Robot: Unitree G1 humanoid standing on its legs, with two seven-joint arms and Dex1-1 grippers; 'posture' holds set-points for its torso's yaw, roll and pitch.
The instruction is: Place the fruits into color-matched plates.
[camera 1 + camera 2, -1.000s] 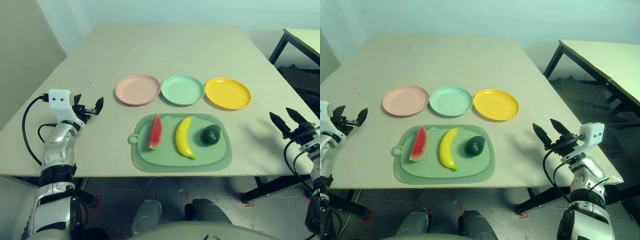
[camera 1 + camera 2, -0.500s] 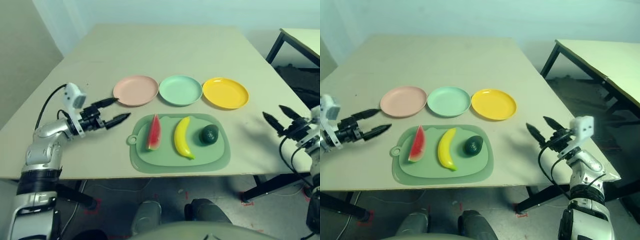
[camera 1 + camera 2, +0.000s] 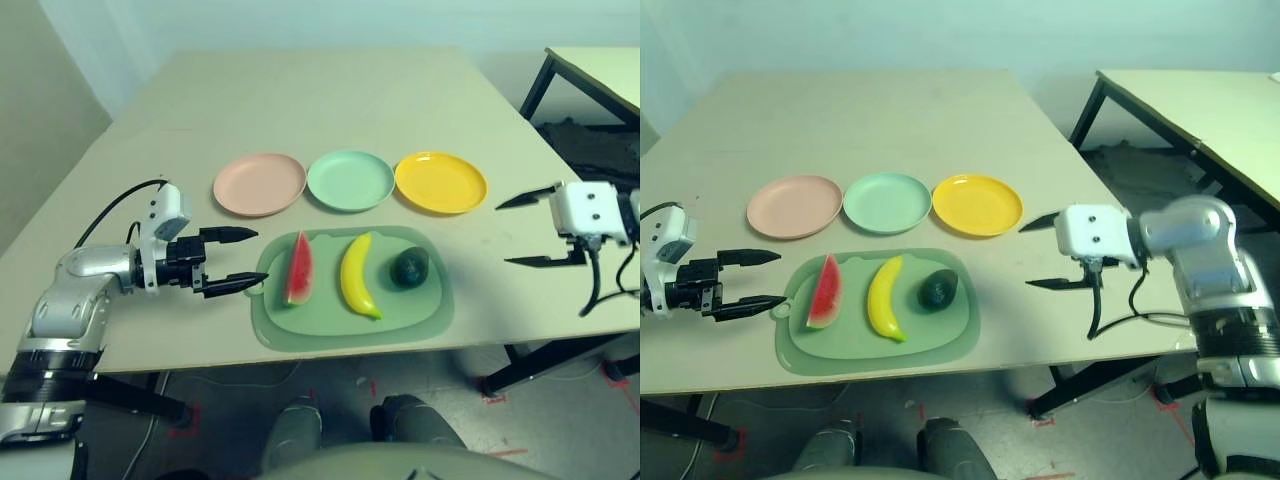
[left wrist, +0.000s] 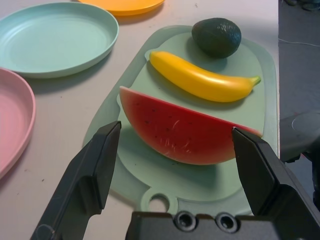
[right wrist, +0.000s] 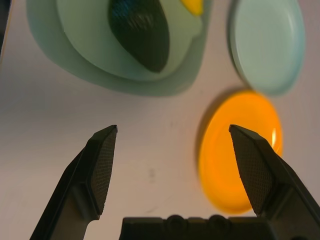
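While both of my arms reached in over the desk, my left tool stood wide with nothing between its fingers, level with the ring tab of the rounded green mat and near the red watermelon wedge. My right tool was spread wide and empty as well, out to the right of the mat and near the bright yellow plate, with bare desk between it and the fruits. All three toy fruits lay on the mat, side by side and apart from one another. The watermelon wedge was leftmost, its long red face showing, and it ran roughly front to back. The curved yellow banana lay in the middle, its greenish tip pointing toward my body, and the small dark green avocado sat on the right. Beyond the mat, the three shallow round plates made a row across the desk: the pale pink plate on the left, the mint green plate in the middle and the yellow one on the right. Each of them was empty. Off to my right, past the edge of the desk, stood a second table with a pale top and dark legs.
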